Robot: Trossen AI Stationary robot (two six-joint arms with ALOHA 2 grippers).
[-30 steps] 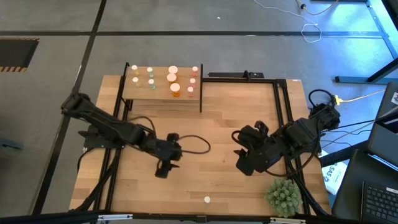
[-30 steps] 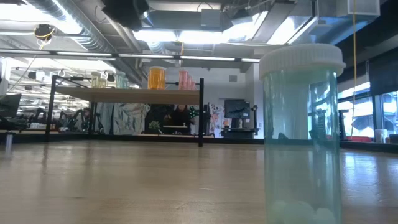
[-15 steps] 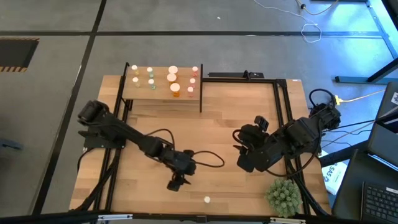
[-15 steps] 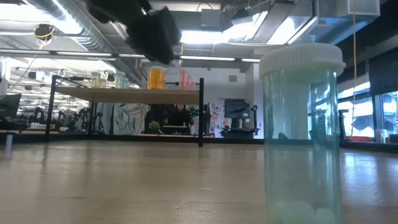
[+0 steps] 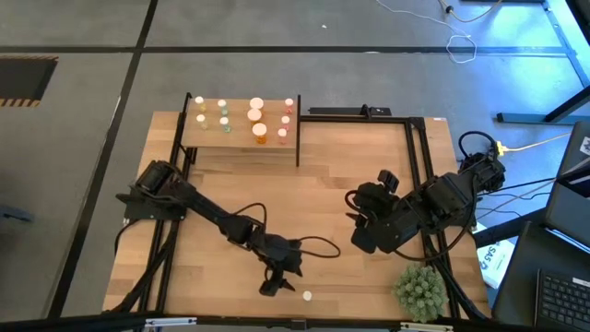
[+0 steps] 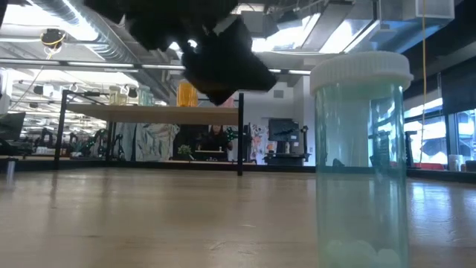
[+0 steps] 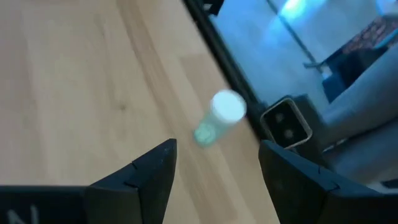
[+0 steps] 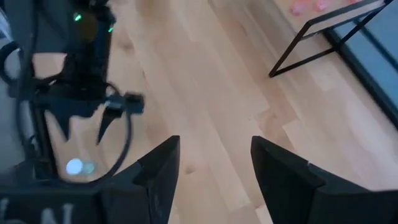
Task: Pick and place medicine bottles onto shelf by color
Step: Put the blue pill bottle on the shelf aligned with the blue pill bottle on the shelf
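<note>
Medicine bottles already fill much of the shelf (image 5: 241,146), a pale wooden platform on thin black posts at the tabletop's (image 5: 323,198) far left, where white-capped orange, greenish and pink bottles (image 5: 258,132) stand in groups. One pale green bottle (image 5: 307,296) is left, upright near the tabletop's front edge: a small translucent cylinder with a ribbed white cap and white pills at its base. The step in hand looks like the reach for it. The left claw (image 5: 268,287) hangs just beside it, fingers apart and empty; next it must come down around the body and close without tipping it. To the right, the right claw (image 5: 359,242) waits with fingers apart, near the spiky green plant ball (image 5: 421,291).
</note>
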